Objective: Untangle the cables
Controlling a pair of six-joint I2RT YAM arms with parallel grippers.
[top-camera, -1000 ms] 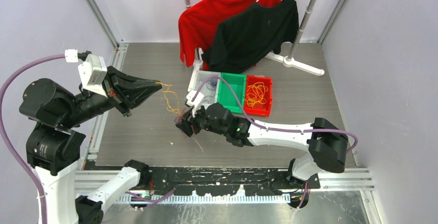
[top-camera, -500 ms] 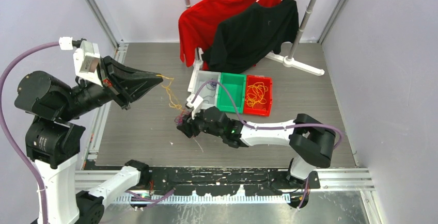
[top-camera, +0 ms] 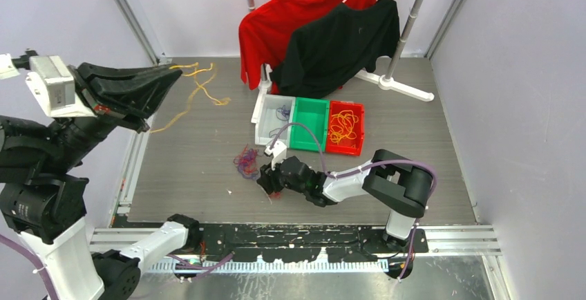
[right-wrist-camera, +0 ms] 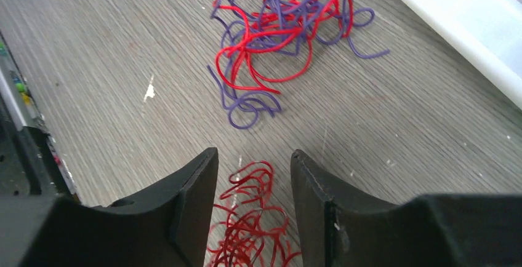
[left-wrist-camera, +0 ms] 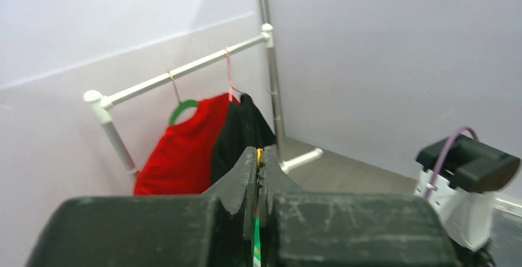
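My left gripper (top-camera: 176, 73) is raised high at the far left, shut on a bunch of yellow-orange cables (top-camera: 197, 84) that dangle from its tip. In the left wrist view a yellow strand (left-wrist-camera: 259, 154) shows pinched between the closed jaws of the left gripper (left-wrist-camera: 258, 156). My right gripper (top-camera: 265, 183) sits low on the table, open. In the right wrist view a small clump of dark red cables (right-wrist-camera: 249, 218) lies loose on the floor between the spread fingers of the right gripper (right-wrist-camera: 253, 153). A purple and red tangle (right-wrist-camera: 277, 27) (top-camera: 245, 162) lies just beyond the fingertips.
White bin (top-camera: 266, 134), green bin (top-camera: 309, 133) and red bin (top-camera: 345, 149) stand in a row at mid table; the red one holds yellow cables (top-camera: 343, 126). The white bin's edge (right-wrist-camera: 455, 15) is close on the right. Red and black shirts (top-camera: 325, 30) hang on a rack behind.
The left arm has moved further up, pulling the yellow-orange cables free of the tangle. The right gripper has drawn back toward the near edge, leaving the purple-red tangle on the table.
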